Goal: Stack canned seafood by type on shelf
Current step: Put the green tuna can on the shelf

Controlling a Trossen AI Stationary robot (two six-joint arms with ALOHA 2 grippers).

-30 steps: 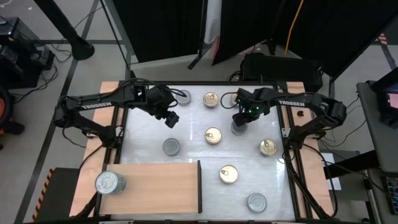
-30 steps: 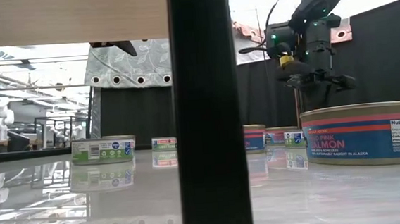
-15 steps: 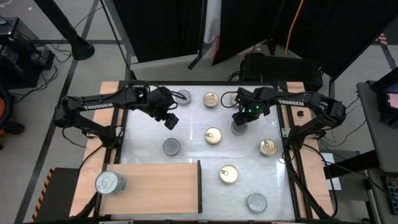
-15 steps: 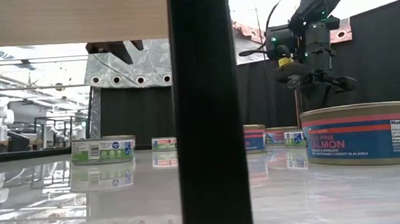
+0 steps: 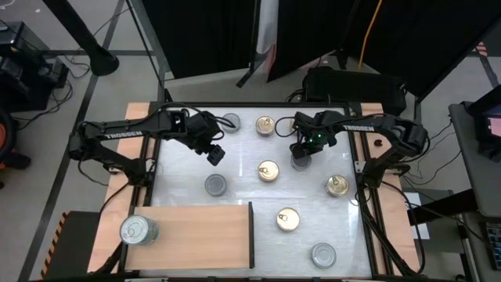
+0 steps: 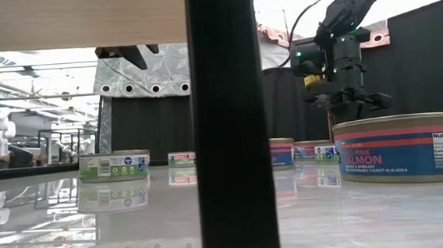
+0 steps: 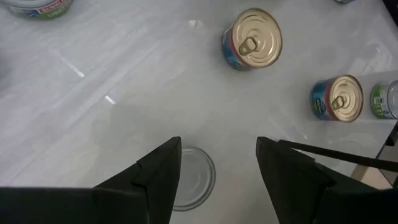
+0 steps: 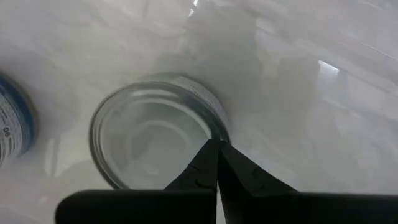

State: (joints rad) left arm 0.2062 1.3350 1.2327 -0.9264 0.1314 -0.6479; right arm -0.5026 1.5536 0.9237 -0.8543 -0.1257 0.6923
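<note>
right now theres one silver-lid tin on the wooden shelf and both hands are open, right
Not quite. The silver-lid tin does sit alone on the shelf, and the left hand is open, but the right wrist view shows the right hand shut, empty.

It was a robotics lab: black curtains [image 5: 211, 35], loose floor cables [image 5: 31, 176] and a framed test bench [image 5: 243, 184] showed it.

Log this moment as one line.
left gripper: open, above table | right gripper: shut, over silver tin | shelf: one tin

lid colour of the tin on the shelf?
Plain silver tin on the shelf; high view shows it best.
</note>
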